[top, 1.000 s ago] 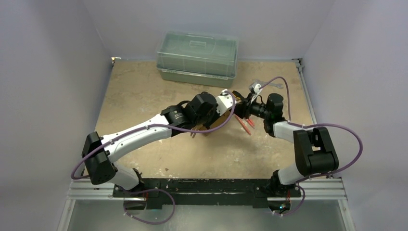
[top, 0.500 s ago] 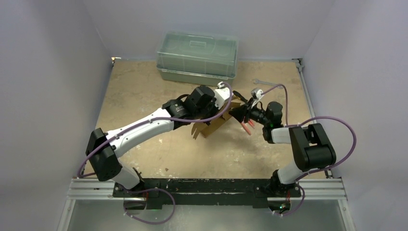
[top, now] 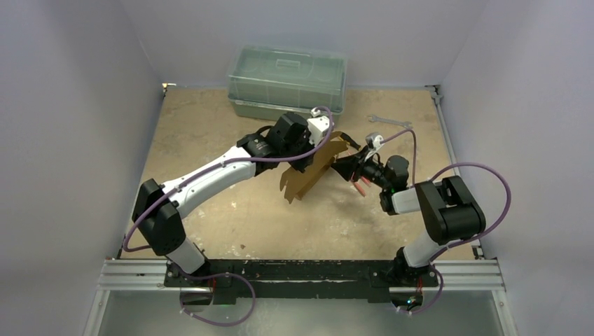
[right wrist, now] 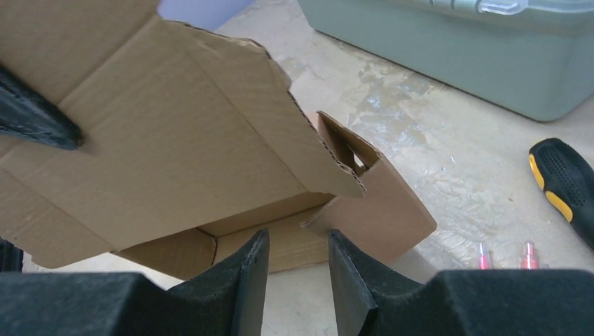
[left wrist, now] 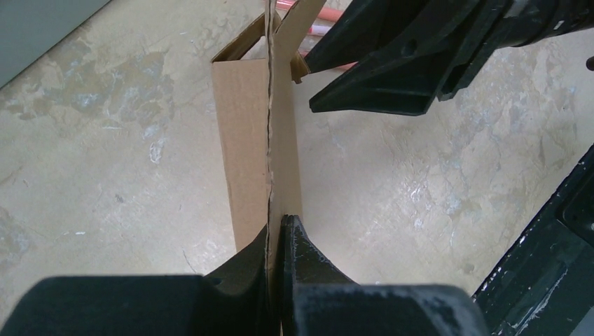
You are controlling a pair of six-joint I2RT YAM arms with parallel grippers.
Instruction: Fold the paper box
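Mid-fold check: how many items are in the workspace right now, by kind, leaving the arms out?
paper box: 1
lidded plastic container: 1
wrench: 1
black-and-yellow tool handle: 1
red sticks: 2
Total: 6

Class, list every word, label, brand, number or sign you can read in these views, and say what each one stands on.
None: no text can be read in any view.
paper box: plain brown, no print.
plastic container: no label shows.
black-and-yellow tool handle: no marking shows.
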